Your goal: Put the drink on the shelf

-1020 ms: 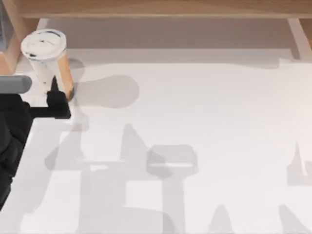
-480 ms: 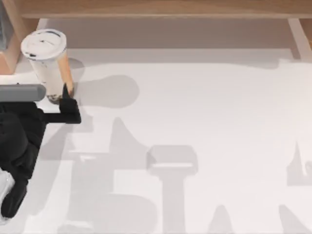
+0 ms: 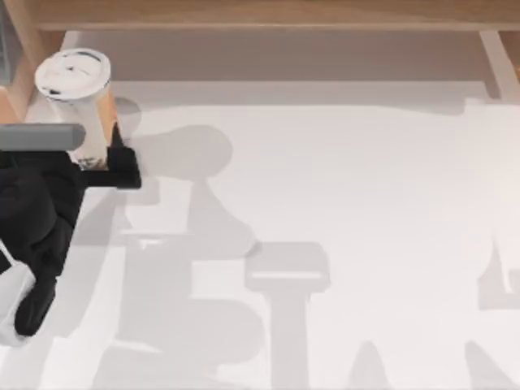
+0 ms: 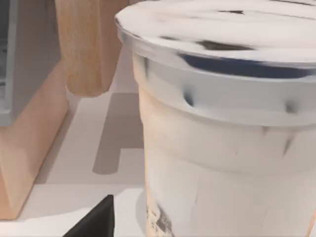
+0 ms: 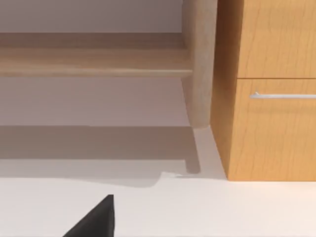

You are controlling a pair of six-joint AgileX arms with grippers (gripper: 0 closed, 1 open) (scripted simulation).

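Observation:
The drink (image 3: 75,85), a tall clear cup of tan milk tea with a white smudged lid, stands on the table at the far left, just in front of the shelf (image 3: 268,13). My left gripper (image 3: 97,162) is open at the cup's base, and one black finger (image 3: 123,166) lies just right of it. In the left wrist view the drink (image 4: 222,148) looms very close, with a small gap between its wall and a fingertip (image 4: 96,222). The right wrist view shows my right gripper (image 5: 158,232) open and low over the table, facing the shelf board (image 5: 94,61).
A shelf post (image 3: 18,57) stands just left of the cup, and another post (image 5: 200,64) stands beside an orange-brown drawer cabinet (image 5: 269,98). A wooden box edge (image 4: 29,128) lies beyond the cup. The white table (image 3: 341,203) stretches to the right.
My left arm has moved up and to the right towards the cup, so its finger now lies beside the cup's base. The drink has not moved.

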